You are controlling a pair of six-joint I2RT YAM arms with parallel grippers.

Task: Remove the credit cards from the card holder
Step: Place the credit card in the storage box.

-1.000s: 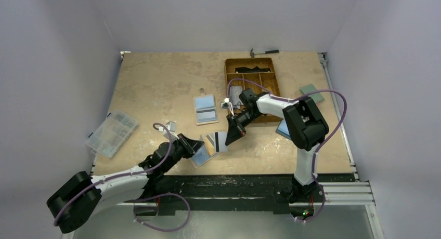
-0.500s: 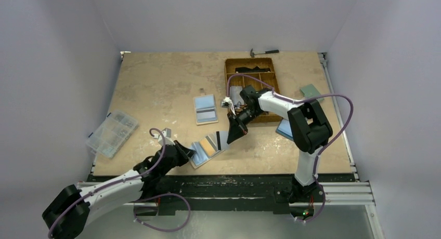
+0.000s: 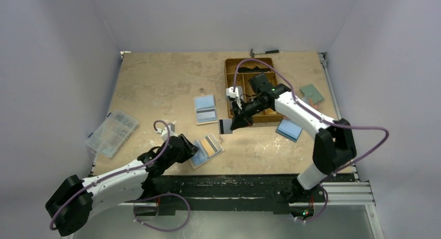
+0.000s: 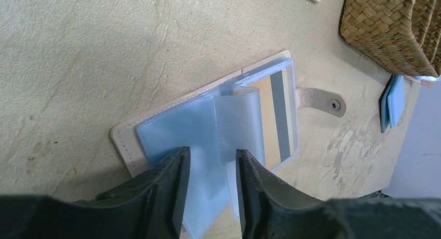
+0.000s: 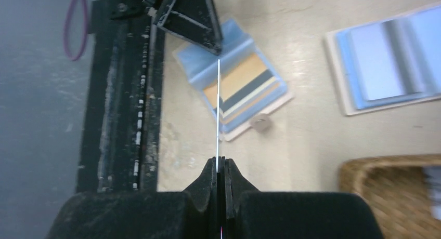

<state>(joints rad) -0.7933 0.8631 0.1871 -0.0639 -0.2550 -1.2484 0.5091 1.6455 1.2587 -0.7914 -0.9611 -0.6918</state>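
From above, the box (image 3: 112,133) sits at the far left, well clear of the work. My left gripper (image 3: 188,148) meets the near edge of the holder (image 3: 207,149), which lies open on the table near the front edge. Only the left wrist view shows the jaws a little apart, with the holder's clear blue sleeve between them; I cannot tell if they grip it. Beyond lies a second wallet (image 3: 205,109), also open. My right gripper (image 3: 235,123) is clamped tight on a card (image 3: 225,126) above the table; its wrist view sees that card (image 5: 218,114) edge-on, a thin white line crossing the holder (image 5: 244,93). The tray (image 3: 252,88) lies behind the arm, and a blue item (image 3: 289,130) to its right.
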